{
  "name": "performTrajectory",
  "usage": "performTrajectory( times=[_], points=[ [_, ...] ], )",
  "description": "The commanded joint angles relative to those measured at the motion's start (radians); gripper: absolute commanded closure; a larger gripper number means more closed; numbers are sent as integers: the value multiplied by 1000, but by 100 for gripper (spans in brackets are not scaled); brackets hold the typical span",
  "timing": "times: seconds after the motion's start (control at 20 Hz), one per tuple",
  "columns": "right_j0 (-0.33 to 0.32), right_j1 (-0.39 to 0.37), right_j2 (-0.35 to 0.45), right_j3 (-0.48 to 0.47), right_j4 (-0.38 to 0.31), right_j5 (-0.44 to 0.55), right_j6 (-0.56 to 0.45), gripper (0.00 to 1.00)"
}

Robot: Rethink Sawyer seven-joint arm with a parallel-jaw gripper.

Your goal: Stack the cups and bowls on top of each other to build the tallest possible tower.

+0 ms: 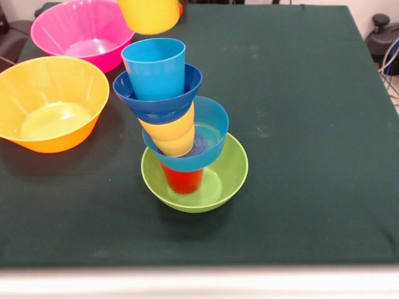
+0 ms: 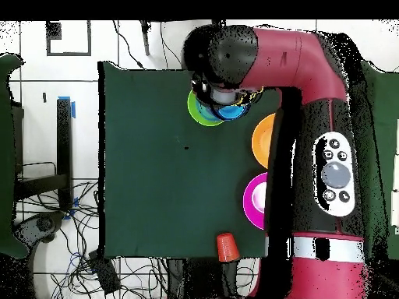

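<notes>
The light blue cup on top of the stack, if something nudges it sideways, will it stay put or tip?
The light blue cup would probably slide or tip easily: it looks like glossy plastic, likely light, and sits tilted in the dark blue bowl. The tower under it already leans left over the green bowl, so a nudge may topple several pieces.

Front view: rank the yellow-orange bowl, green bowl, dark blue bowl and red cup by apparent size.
1. yellow-orange bowl
2. green bowl, slightly smaller; it sits nearer the camera
3. dark blue bowl
4. red cup, partly hidden
</notes>
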Motion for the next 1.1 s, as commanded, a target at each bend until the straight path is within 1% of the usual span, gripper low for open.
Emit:
performTrajectory(
  times=[0.05, 0.45, 0.65, 0.8, 1.0, 1.05, 1.1],
  points=[
    [14, 61, 76, -18, -83, 60, -309, 100],
    [0, 55, 79, 2, -83, 41, -314, 100],
    [-4, 65, 89, -18, -91, 56, -333, 100],
    [-13, 64, 94, -13, -93, 46, -336, 100],
    [-2, 96, 102, -77, -106, 95, -330, 100],
    [-2, 101, 105, -87, -107, 100, -333, 100],
    [-5, 96, 104, -75, -105, 93, -334, 100]
  ],
)
